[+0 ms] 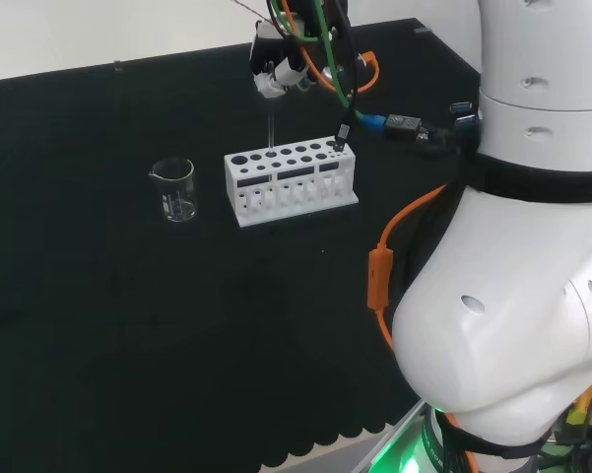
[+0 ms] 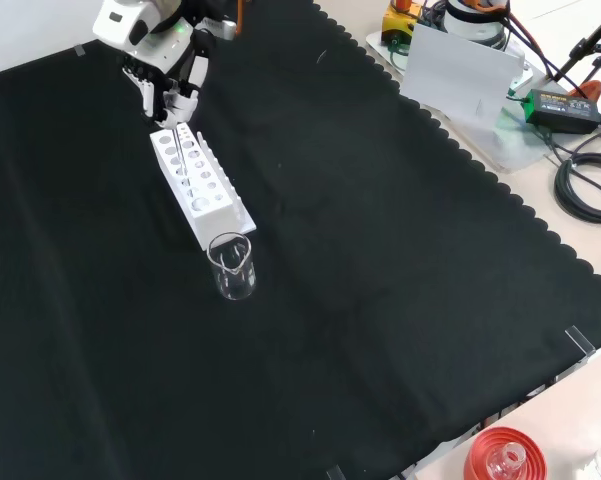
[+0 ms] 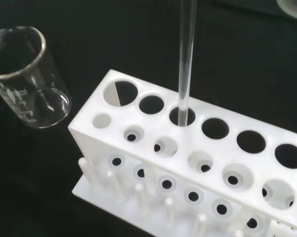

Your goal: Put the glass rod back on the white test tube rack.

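Clear glass rod (image 3: 186,59) is pinched upright by the hand (image 1: 274,71), tip already dipped into a hole of the white rack (image 3: 197,163), so only lowering and release are left.

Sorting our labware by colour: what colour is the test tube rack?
White all over; the test tube rack shows best in the wrist view.

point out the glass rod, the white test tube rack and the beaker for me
glass rod (image 3: 186,59), wrist view, on the middle of its clear shaft above the rack hole
white test tube rack (image 1: 291,175), head view, on its front wall
beaker (image 2: 232,268), front view, on its clear side wall
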`<action>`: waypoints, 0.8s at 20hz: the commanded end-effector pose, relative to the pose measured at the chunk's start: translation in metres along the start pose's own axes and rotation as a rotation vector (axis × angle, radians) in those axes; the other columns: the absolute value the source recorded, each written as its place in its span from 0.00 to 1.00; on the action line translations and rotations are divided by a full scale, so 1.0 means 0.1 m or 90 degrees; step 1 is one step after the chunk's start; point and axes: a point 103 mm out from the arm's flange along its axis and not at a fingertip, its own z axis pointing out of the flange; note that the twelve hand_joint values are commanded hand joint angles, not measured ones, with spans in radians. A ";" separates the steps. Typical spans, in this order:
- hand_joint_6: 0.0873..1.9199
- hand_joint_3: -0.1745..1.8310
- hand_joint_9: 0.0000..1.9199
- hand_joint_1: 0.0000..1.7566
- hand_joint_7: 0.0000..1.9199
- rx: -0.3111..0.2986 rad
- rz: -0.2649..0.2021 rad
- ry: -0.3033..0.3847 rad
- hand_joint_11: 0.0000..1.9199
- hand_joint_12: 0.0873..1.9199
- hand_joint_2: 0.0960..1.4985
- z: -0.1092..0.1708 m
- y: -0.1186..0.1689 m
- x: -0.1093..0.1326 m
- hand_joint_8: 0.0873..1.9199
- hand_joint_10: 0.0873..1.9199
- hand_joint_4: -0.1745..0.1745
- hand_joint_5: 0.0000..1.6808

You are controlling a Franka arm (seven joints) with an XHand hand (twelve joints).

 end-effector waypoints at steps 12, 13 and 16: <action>0.52 0.00 0.92 0.66 0.82 0.009 -0.005 0.011 0.87 0.38 0.79 0.13 0.00 -0.03 0.28 0.14 0.00 0.59; 0.52 0.00 0.92 0.66 0.82 0.009 -0.005 0.012 0.87 0.38 0.79 0.13 0.00 -0.04 0.28 0.14 0.00 0.59; 0.52 0.00 0.92 0.66 0.81 0.005 -0.005 0.021 0.87 0.38 0.79 0.12 -0.01 -0.06 0.28 0.14 0.00 0.59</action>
